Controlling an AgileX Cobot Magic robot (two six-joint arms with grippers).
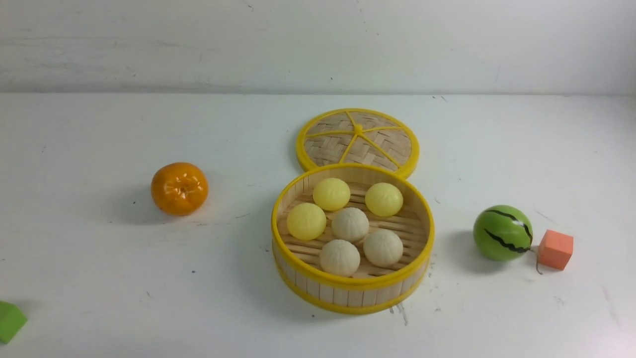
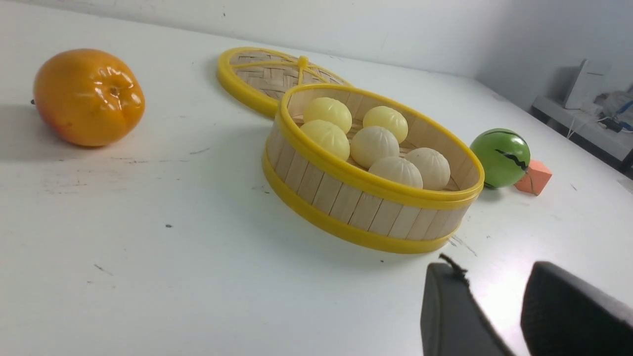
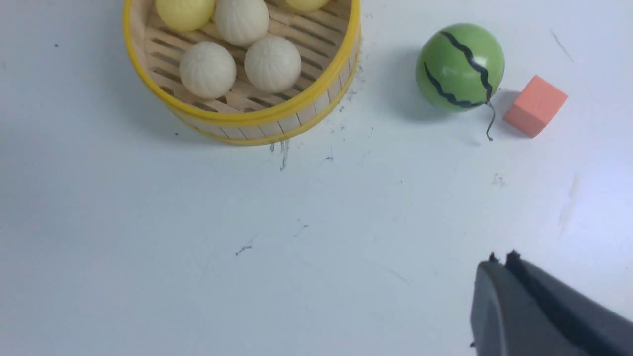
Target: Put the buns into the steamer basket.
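The steamer basket (image 1: 298,271) stands mid-table and holds several buns: three pale yellow ones (image 1: 331,194) at the back and three beige-white pleated ones (image 1: 350,224) in front. It also shows in the left wrist view (image 2: 346,198) and the right wrist view (image 3: 257,118). My left gripper (image 2: 494,272) is open and empty, well above the table in front of the basket. My right gripper (image 3: 500,258) is shut and empty, over bare table to the basket's front right. Neither gripper shows in the front view.
The woven yellow-spoked lid (image 1: 357,139) lies behind the basket. An orange fruit (image 1: 179,188) sits to the left. A green watermelon ball (image 1: 502,232) and an orange cube (image 1: 555,249) sit to the right. A green block (image 1: 9,320) lies at the front left edge.
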